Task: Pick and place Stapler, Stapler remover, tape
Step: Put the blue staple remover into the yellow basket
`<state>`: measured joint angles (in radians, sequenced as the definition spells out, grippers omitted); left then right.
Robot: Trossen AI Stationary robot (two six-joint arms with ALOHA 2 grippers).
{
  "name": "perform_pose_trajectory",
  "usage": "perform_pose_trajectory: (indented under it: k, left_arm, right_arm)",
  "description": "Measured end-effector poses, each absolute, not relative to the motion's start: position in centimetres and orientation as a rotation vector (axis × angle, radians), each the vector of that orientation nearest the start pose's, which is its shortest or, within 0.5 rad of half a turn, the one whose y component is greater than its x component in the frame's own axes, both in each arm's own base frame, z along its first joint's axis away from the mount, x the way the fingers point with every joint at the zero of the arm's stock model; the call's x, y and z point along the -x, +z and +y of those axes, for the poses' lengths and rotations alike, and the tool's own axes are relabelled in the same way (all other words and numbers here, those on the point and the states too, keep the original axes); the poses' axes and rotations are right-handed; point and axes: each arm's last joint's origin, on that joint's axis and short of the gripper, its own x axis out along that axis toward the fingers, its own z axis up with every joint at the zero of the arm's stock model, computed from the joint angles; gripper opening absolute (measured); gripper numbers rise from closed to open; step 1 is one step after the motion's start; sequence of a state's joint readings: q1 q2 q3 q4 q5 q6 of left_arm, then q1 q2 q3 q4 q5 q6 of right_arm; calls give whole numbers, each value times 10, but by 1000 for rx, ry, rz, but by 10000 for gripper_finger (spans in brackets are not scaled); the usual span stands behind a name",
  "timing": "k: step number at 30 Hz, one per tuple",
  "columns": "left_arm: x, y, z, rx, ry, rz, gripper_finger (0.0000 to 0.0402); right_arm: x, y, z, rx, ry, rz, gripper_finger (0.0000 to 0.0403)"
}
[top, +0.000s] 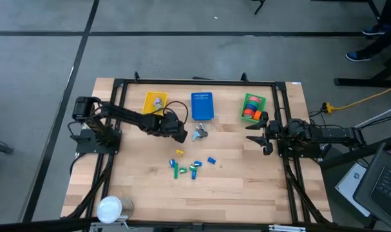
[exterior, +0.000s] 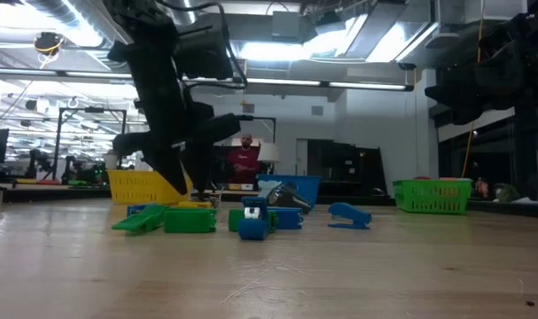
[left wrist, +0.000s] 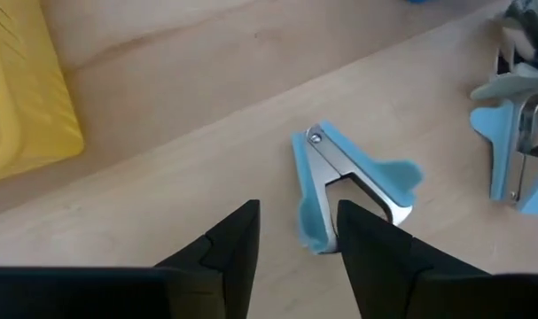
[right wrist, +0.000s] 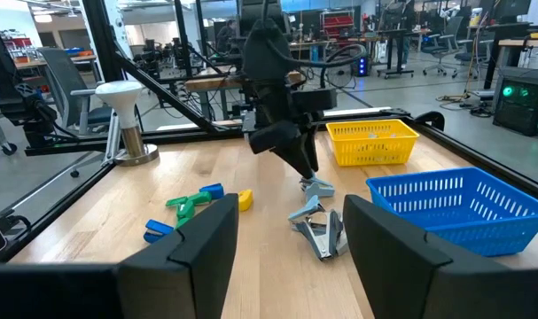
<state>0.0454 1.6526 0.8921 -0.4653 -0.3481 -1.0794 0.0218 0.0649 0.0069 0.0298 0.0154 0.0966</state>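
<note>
A light-blue staple remover (left wrist: 350, 177) lies flat on the table; a second one (left wrist: 515, 151) lies beside it. My left gripper (left wrist: 297, 213) is open just over the first remover, its fingers either side of the remover's near end. In the high view this gripper (top: 182, 135) is left of the removers (top: 200, 133). Small green and blue staplers (top: 194, 169) lie nearer the table's near edge. Orange and red tape rolls (top: 250, 111) sit in the green basket (top: 262, 102). My right gripper (top: 250, 133) is open and waits at the table's right. My left gripper comes down slanting from the table's left over the near end (left wrist: 313, 232) of the light-blue staple remover, which lies flat on the table. One finger (left wrist: 366, 239) overlaps that end in the wrist view; I cannot tell whether it touches.
A yellow basket (top: 155, 101) holding a grey piece and a blue basket (top: 202, 106) stand along the far edge. A small yellow piece (top: 180, 153) lies by the staplers. A white round stand (top: 110, 209) sits at the near left corner. A person (exterior: 244, 159) stands far behind.
</note>
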Motion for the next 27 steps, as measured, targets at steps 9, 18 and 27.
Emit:
perform_pose_trajectory:
  k: [9,18,27]
  left_arm:
    - [-297,146,25,761,891,906,58]
    - [-300,148,25,737,863,904,16]
    - [-298,157,25,691,827,879,12]
  right_arm:
    - [-101,164,2,-96,5,28,210]
    - [-101,164,2,-96,5,29,210]
    - [-101,164,2,-96,5,29,210]
